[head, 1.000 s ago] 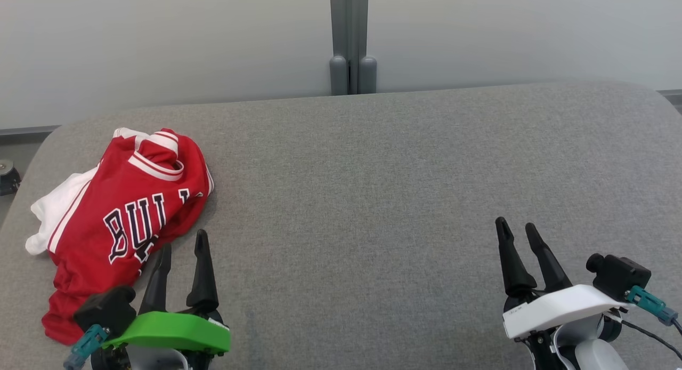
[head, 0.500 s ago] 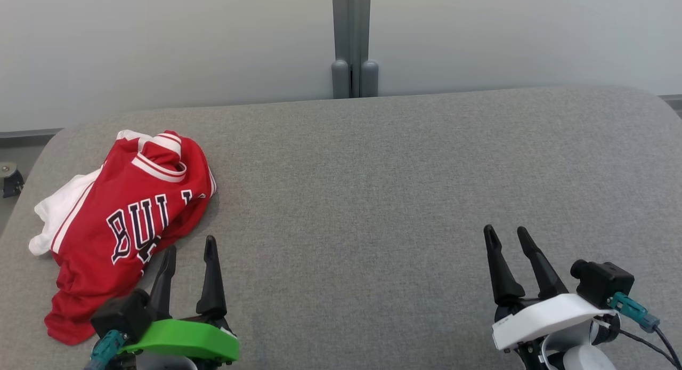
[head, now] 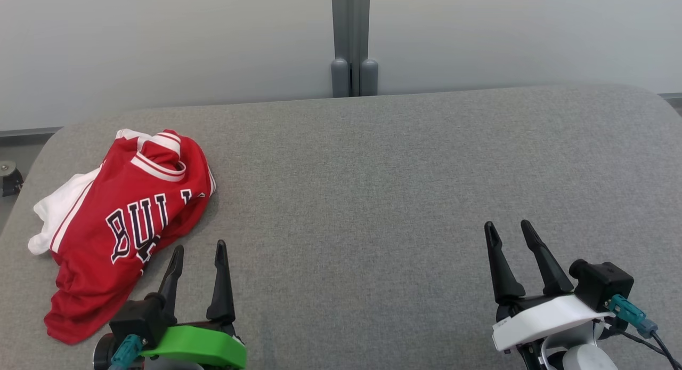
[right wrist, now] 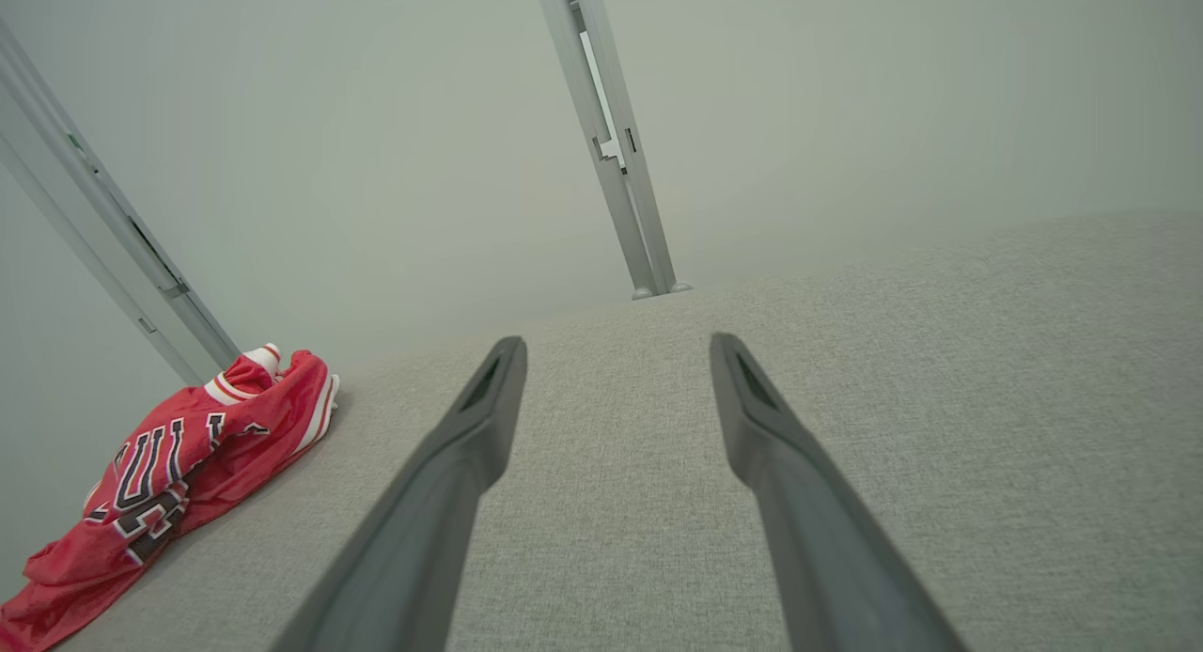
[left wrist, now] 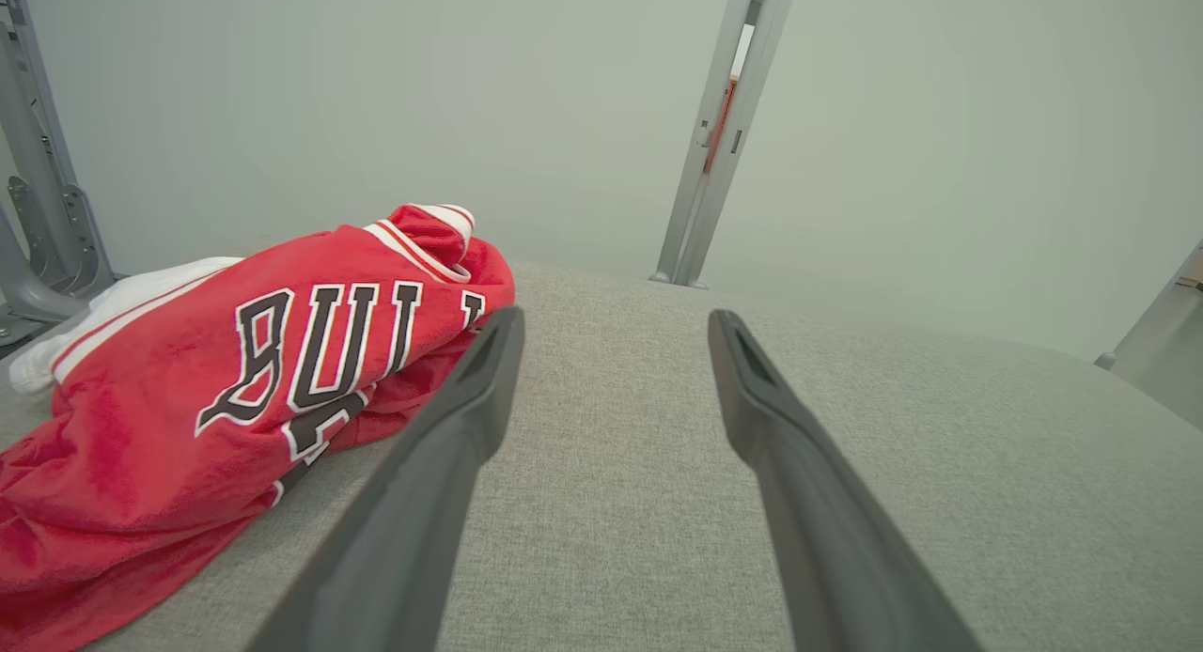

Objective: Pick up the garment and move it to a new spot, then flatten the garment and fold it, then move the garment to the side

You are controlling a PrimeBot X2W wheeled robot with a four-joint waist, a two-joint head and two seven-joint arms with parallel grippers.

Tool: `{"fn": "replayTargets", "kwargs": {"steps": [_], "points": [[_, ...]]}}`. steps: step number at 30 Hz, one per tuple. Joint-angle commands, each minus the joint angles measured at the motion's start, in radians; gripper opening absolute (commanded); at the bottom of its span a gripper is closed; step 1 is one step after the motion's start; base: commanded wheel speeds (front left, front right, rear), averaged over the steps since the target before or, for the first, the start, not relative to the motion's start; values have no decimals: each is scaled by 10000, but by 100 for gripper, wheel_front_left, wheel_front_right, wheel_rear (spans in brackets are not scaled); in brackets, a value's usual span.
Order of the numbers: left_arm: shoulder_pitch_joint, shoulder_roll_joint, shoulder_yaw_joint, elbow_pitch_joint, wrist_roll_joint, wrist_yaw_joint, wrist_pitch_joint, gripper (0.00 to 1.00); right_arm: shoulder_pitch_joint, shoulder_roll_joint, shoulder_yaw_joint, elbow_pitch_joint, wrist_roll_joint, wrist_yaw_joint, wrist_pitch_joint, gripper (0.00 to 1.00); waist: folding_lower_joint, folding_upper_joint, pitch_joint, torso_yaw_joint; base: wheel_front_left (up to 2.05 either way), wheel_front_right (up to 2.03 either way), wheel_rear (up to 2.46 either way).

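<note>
The garment (head: 125,220) lies by the counter's (head: 373,188) left edge, long axis near-to-far, just left of the left gripper's (head: 199,246) parted fingers (head: 220,279); the right gripper (head: 507,224), likewise spread, is well apart.

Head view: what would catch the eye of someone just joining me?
The crumpled red jersey with white trim, lying at the left end of the grey padded table. Then the two open grippers, both empty: the left gripper close beside the jersey's near edge, the right gripper far off at the lower right over bare grey cloth.
</note>
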Motion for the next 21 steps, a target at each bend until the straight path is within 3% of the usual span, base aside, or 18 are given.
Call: {"fn": "replayTargets", "kwargs": {"steps": [1, 21], "points": [[-8, 56, -42, -34, 275, -27, -102, 100, 96, -11, -24, -117, -216, 28, -108, 100, 0, 0, 10, 21, 0, 0, 0], [45, 61, -155, -104, 1368, -59, -459, 100, 183, 7, -264, -18, -1509, 19, -471, 100, 0, 0, 33, 65, 0, 0, 0]]}}
